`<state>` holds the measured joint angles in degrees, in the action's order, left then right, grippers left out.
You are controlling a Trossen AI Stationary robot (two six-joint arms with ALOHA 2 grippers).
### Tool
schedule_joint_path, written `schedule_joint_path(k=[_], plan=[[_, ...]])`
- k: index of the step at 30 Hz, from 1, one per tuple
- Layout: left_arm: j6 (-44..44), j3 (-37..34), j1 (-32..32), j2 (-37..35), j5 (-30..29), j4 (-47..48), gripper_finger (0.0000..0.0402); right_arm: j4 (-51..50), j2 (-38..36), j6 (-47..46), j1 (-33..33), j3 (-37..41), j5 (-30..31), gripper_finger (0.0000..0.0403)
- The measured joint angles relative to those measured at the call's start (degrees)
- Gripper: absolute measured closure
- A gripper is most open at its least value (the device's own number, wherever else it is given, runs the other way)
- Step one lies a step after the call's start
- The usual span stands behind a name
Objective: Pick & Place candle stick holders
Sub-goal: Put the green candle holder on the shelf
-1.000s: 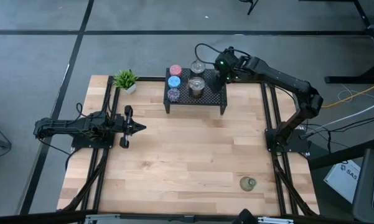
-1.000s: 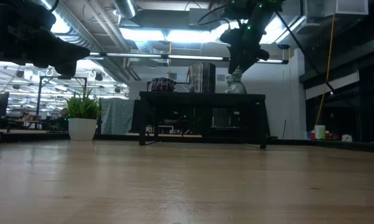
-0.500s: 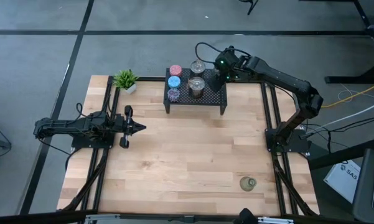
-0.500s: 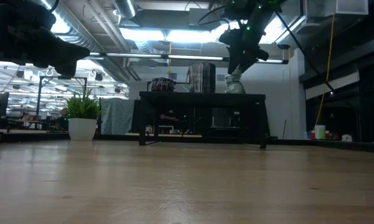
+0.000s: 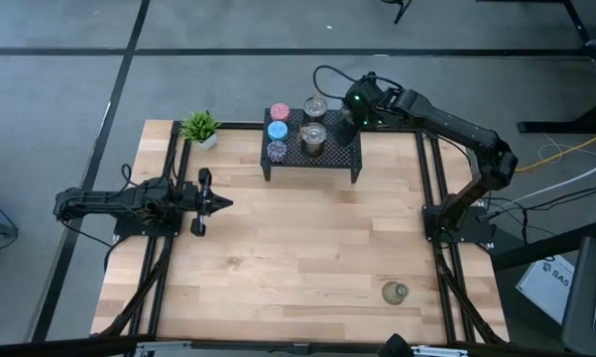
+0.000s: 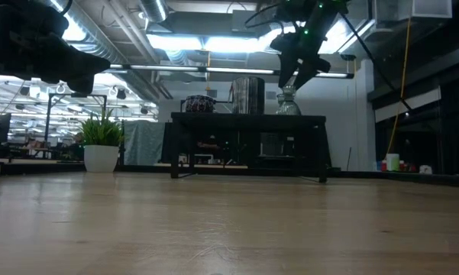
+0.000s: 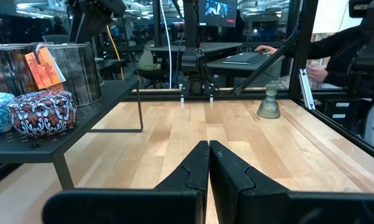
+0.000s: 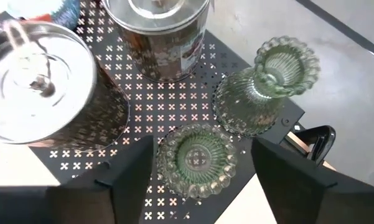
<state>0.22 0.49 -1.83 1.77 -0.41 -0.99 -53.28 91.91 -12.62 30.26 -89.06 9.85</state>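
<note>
Right gripper open, empty, hovering above green glass candle stick holders at rack's far right corner. Glass: rigid, slick, breakable; grip the ribbed rim. Left gripper shut, idle left.

Light comes from bright ceiling lamps, which glare in the low view and leave the arms there as dark shapes. The tabletop is evenly lit with soft shadows. The silver tin looks blurred and shiny.

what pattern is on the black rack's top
Small white cross-shaped cutouts across the rack, a perforated grid; the right wrist view shows it best.
</note>
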Motion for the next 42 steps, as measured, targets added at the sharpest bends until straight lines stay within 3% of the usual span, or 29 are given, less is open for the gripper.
schedule_joint_path(k=[8,17,33,42], plan=[[-0.01,0.0,0.0,0.0,-0.02,-0.02,0.0393,-0.52,-6.2,0.83,-0.84,0.0,-3.62,0.0089],[0.01,-0.01,0.01,-0.01,-0.01,0.0,0.0394,-4.3,-12.71,3.83,-5.79,0.0,-9.01,0.0085],[0.01,0.0,0.02,0.01,-0.01,-0.02,0.0395,-10.8,-23.26,9.07,-20.46,9.38,-16.11,0.0085],[0.01,-0.01,0.01,0.01,0.0,-0.02,0.0393,-15.97,-28.21,3.56,-31.49,17.68,-16.06,0.0085]])
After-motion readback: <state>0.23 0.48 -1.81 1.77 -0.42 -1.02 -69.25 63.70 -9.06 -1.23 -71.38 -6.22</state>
